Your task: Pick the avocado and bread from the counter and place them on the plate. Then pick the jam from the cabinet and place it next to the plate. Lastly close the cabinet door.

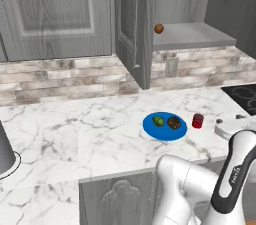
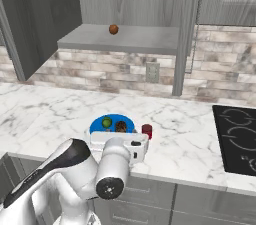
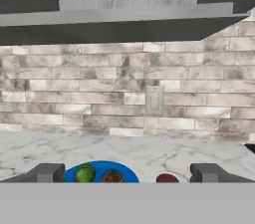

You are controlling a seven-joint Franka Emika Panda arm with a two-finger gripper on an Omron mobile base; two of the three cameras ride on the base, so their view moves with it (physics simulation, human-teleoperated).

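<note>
Red jam, label unreadable, beside plate

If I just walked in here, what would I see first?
The bright blue plate on the white marble counter stands out, with the green avocado and brown bread on it and the red jam just beside it. Above, the cabinet door stands open, with an orange-brown ball on the shelf.

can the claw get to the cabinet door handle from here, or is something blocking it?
Probably yes. The claw is open and empty, low over the counter by the plate. The cabinet door stands swung out, its handle facing open air; nothing sits between. It still must rise well up.
</note>
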